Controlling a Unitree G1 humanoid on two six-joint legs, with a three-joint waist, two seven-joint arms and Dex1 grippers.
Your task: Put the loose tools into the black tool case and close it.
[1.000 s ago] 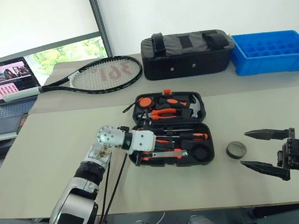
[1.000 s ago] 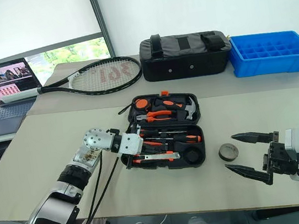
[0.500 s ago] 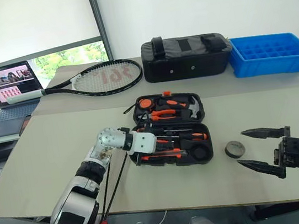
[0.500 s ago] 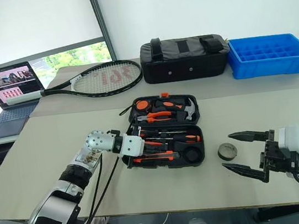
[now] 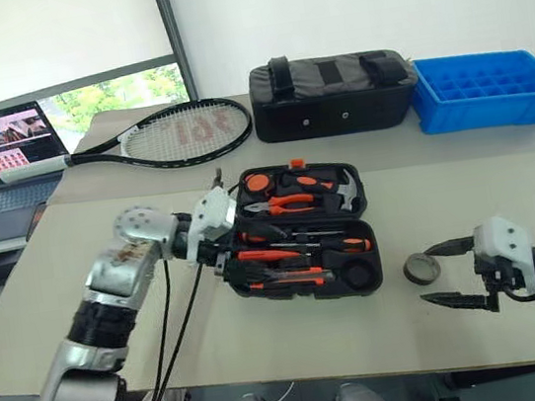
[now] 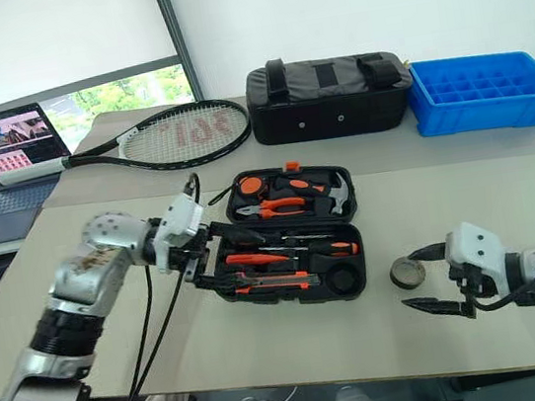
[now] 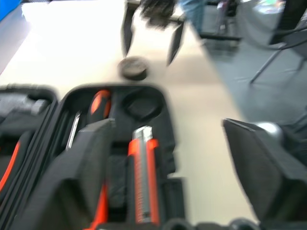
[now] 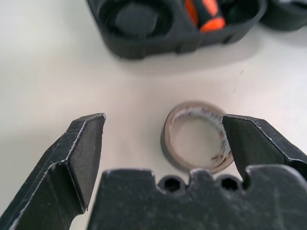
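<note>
Your black tool case (image 5: 304,230) lies open mid-table with the tools (image 5: 285,255) in its slots. Your left gripper (image 5: 233,255) hangs over its near-left corner, fingers spread, holding nothing. Your right gripper (image 5: 445,274) straddles the small tape roll (image 5: 421,267), fingers wide, not gripping.

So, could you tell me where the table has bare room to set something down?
Bare table lies between the racket and the left arm, also right of the tool case, below the blue tray. It is crowded around the small ring by the right gripper.
</note>
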